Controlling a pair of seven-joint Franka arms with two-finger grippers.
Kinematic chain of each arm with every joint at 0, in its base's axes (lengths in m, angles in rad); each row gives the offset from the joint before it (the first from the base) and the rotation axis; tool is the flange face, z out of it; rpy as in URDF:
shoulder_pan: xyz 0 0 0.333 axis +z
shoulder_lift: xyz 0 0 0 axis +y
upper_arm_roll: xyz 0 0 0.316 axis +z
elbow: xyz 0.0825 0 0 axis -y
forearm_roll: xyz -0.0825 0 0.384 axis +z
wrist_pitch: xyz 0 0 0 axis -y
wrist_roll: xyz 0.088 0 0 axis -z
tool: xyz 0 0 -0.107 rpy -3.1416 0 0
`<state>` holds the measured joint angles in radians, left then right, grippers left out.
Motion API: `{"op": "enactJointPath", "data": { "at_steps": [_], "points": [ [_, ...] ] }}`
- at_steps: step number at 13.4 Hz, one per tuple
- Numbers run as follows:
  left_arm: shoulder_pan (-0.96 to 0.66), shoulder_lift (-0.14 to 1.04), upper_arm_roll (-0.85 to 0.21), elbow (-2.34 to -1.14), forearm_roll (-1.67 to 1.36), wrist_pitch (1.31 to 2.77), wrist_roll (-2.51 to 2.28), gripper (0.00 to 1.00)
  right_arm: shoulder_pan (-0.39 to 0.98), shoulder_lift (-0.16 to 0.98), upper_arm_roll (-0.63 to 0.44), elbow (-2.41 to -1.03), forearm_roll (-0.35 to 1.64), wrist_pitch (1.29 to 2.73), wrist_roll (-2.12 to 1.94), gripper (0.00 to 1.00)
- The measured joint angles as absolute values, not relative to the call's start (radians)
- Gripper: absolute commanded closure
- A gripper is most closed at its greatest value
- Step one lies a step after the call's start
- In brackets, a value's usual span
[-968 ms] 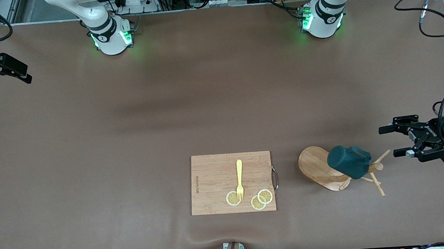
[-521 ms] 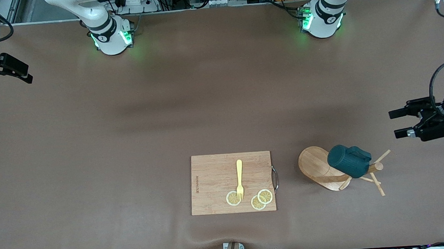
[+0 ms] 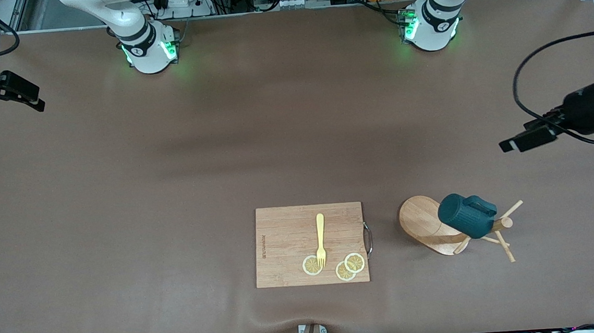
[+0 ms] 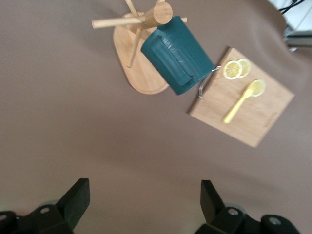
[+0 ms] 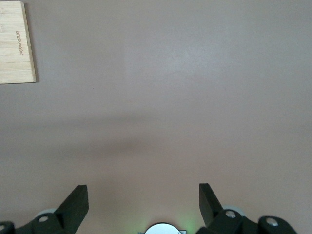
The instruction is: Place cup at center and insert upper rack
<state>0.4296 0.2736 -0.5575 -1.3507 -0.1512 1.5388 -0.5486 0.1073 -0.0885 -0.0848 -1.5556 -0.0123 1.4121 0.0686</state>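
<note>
One cutting board (image 3: 310, 244) bears unreadable branded lettering.

one cup (image 3: 466, 221), one upper rack (image 3: 426, 222), one cutting board (image 3: 287, 245), one fork (image 3: 321, 239) (three lemon slices (image 3: 354, 262))

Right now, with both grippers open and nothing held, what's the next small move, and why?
Probably keep drawing the left gripper back, away from the cup. Its jaws are open and empty above the table's left-arm end, while the cup sits on an upper peg of the mug tree, beside the cutting board. The right gripper waits open over bare table.
</note>
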Motion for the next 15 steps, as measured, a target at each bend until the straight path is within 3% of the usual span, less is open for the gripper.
{"op": "enactJointPath", "data": {
  "at_steps": [2, 8, 15],
  "points": [
    [0.367, 0.247, -0.517, -1.352, -0.055, 1.517, -0.436, 0.00, 0.107, -0.088, -0.085, -1.556, -0.012, 1.412, 0.069, 0.00],
    [0.067, 0.162, -0.112, -1.362, -0.030, 1.479, -0.196, 0.00, 0.112, -0.088, -0.084, -1.556, -0.012, 1.412, 0.069, 0.00],
    [-0.118, 0.131, 0.107, -1.375, -0.048, 1.480, -0.153, 0.00, 0.116, -0.088, -0.084, -1.556, -0.012, 1.412, 0.069, 0.00]
  ]
}}
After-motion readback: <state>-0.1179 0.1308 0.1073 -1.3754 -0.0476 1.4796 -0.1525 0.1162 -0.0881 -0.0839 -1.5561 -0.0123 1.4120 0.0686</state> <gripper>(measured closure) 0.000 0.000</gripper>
